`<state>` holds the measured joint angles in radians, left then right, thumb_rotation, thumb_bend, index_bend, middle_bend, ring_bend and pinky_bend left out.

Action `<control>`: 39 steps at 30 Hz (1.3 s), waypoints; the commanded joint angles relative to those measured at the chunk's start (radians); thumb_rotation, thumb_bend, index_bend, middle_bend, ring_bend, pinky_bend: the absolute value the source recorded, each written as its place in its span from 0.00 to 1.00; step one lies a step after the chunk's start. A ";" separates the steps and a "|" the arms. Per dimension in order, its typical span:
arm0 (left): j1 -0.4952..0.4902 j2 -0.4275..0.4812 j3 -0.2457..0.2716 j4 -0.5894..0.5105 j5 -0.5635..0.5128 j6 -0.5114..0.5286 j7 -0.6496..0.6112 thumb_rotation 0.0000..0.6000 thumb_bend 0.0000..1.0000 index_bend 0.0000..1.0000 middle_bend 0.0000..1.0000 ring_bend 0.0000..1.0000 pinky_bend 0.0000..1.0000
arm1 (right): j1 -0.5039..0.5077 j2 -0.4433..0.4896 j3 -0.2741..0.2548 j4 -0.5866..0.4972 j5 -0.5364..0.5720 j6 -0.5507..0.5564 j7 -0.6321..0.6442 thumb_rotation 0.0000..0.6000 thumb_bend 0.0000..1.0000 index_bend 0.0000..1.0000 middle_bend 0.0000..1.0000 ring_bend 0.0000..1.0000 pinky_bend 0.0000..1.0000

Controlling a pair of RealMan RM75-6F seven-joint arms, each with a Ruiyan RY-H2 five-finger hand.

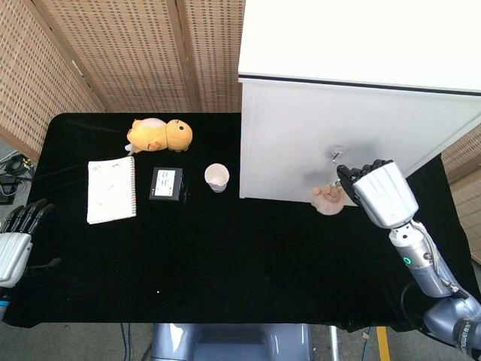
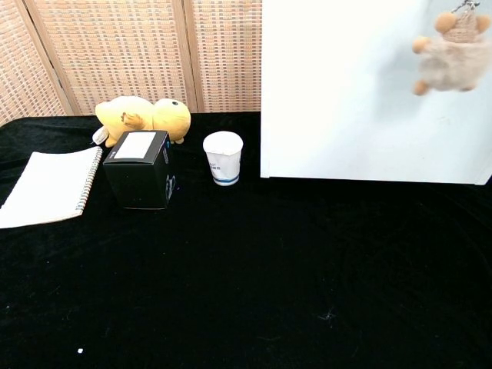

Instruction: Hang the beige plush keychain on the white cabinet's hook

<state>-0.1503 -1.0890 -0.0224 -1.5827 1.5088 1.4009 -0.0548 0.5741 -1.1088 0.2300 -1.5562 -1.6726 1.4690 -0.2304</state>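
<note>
The beige plush keychain (image 1: 328, 199) hangs in the air in front of the white cabinet (image 1: 353, 98), just below its small metal hook (image 1: 336, 154). My right hand (image 1: 378, 192) holds it by the ring, fingers curled toward the cabinet face. In the chest view the beige plush keychain (image 2: 453, 58) dangles at the top right against the white cabinet (image 2: 346, 92), and the hand itself is out of frame. My left hand (image 1: 16, 237) rests at the table's left edge, fingers apart, holding nothing.
On the black table (image 1: 225, 256) lie a yellow plush toy (image 1: 159, 135), a white spiral notebook (image 1: 111, 189), a black box (image 1: 166, 183) and a paper cup (image 1: 216, 177). Woven screens stand behind.
</note>
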 commanded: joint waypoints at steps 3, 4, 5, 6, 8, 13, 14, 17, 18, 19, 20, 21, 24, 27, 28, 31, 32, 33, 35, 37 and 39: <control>0.000 0.000 0.000 0.000 0.000 0.000 0.000 1.00 0.00 0.00 0.00 0.00 0.00 | 0.019 -0.009 0.019 0.000 0.014 -0.030 -0.061 1.00 0.59 0.69 0.98 1.00 1.00; 0.000 0.000 -0.001 0.000 -0.001 0.001 0.001 1.00 0.00 0.00 0.00 0.00 0.00 | 0.024 -0.010 0.023 -0.006 0.018 -0.035 -0.075 1.00 0.59 0.69 0.98 1.00 1.00; 0.000 0.000 -0.001 0.001 -0.002 0.000 0.001 1.00 0.00 0.00 0.00 0.00 0.00 | 0.027 -0.010 0.027 -0.010 0.021 -0.039 -0.087 1.00 0.59 0.69 0.98 1.00 1.00; -0.001 0.000 -0.001 0.001 -0.003 0.000 0.001 1.00 0.00 0.00 0.00 0.00 0.00 | 0.031 -0.010 0.030 -0.014 0.023 -0.044 -0.099 1.00 0.59 0.69 0.98 1.00 1.00; -0.001 0.000 -0.001 0.002 -0.005 -0.002 0.000 1.00 0.00 0.00 0.00 0.00 0.00 | 0.040 -0.010 0.037 -0.021 0.025 -0.055 -0.128 1.00 0.60 0.70 0.98 1.00 1.00; -0.001 0.002 -0.003 0.003 -0.007 -0.001 -0.005 1.00 0.00 0.00 0.00 0.00 0.00 | 0.049 -0.012 0.047 -0.041 0.055 -0.084 -0.173 1.00 0.60 0.70 0.98 1.00 1.00; -0.001 0.003 -0.003 0.003 -0.007 -0.001 -0.005 1.00 0.00 0.00 0.00 0.00 0.00 | 0.051 -0.013 0.049 -0.043 0.060 -0.087 -0.181 1.00 0.60 0.70 0.98 1.00 1.00; -0.002 0.004 -0.003 0.003 -0.008 -0.003 -0.007 1.00 0.00 0.00 0.00 0.00 0.00 | 0.059 -0.018 0.054 -0.049 0.069 -0.101 -0.205 1.00 0.60 0.70 0.98 1.00 1.00; -0.002 0.004 -0.003 0.003 -0.008 -0.003 -0.007 1.00 0.00 0.00 0.00 0.00 0.00 | 0.061 -0.018 0.054 -0.050 0.072 -0.104 -0.211 1.00 0.60 0.70 0.98 1.00 1.00; -0.002 0.005 -0.003 0.003 -0.008 -0.002 -0.008 1.00 0.00 0.00 0.00 0.00 0.00 | 0.062 -0.019 0.055 -0.050 0.074 -0.107 -0.218 1.00 0.60 0.70 0.98 1.00 1.00; -0.001 0.005 -0.003 0.002 -0.008 -0.001 -0.009 1.00 0.00 0.00 0.00 0.00 0.00 | 0.064 -0.020 0.057 -0.047 0.077 -0.110 -0.226 1.00 0.60 0.70 0.98 1.00 1.00; -0.001 0.006 -0.003 0.002 -0.008 -0.001 -0.010 1.00 0.00 0.00 0.00 0.00 0.00 | 0.064 -0.020 0.057 -0.047 0.082 -0.112 -0.227 1.00 0.60 0.70 0.98 1.00 1.00; -0.001 0.007 -0.003 0.004 -0.009 -0.001 -0.012 1.00 0.00 0.00 0.00 0.00 0.00 | 0.062 -0.017 0.058 -0.048 0.090 -0.113 -0.227 1.00 0.60 0.70 0.98 1.00 1.00; -0.002 0.007 -0.004 0.004 -0.011 -0.003 -0.013 1.00 0.00 0.00 0.00 0.00 0.00 | 0.058 -0.013 0.054 -0.046 0.088 -0.110 -0.223 1.00 0.60 0.70 0.98 1.00 1.00; -0.002 0.007 -0.004 0.004 -0.011 -0.004 -0.012 1.00 0.00 0.00 0.00 0.00 0.00 | 0.057 -0.012 0.053 -0.045 0.086 -0.110 -0.223 1.00 0.60 0.70 0.98 1.00 1.00; -0.003 0.006 -0.004 0.004 -0.010 -0.004 -0.011 1.00 0.00 0.00 0.00 0.00 0.00 | 0.055 -0.009 0.048 -0.039 0.081 -0.111 -0.225 1.00 0.60 0.70 0.98 1.00 1.00; -0.003 0.006 -0.004 0.004 -0.010 -0.003 -0.010 1.00 0.00 0.00 0.00 0.00 0.00 | 0.054 -0.010 0.047 -0.039 0.081 -0.111 -0.222 1.00 0.60 0.70 0.98 1.00 1.00; -0.003 0.006 -0.004 0.004 -0.010 -0.003 -0.009 1.00 0.00 0.00 0.00 0.00 0.00 | 0.054 -0.010 0.047 -0.038 0.083 -0.111 -0.219 1.00 0.60 0.70 0.98 1.00 1.00; -0.003 0.005 -0.004 0.004 -0.011 -0.003 -0.007 1.00 0.00 0.00 0.00 0.00 0.00 | 0.054 -0.011 0.046 -0.035 0.084 -0.112 -0.218 1.00 0.60 0.70 0.98 1.00 1.00; -0.003 0.004 -0.004 0.004 -0.012 -0.004 -0.006 1.00 0.00 0.00 0.00 0.00 0.00 | 0.056 -0.014 0.046 -0.030 0.085 -0.114 -0.219 1.00 0.60 0.70 0.98 1.00 1.00; -0.003 0.004 -0.004 0.004 -0.013 -0.005 -0.004 1.00 0.00 0.00 0.00 0.00 0.00 | 0.058 -0.018 0.048 -0.028 0.085 -0.113 -0.218 1.00 0.60 0.70 0.98 1.00 1.00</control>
<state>-0.1531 -1.0853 -0.0260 -1.5791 1.4963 1.3960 -0.0588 0.6316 -1.1260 0.2772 -1.5849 -1.5873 1.3555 -0.4488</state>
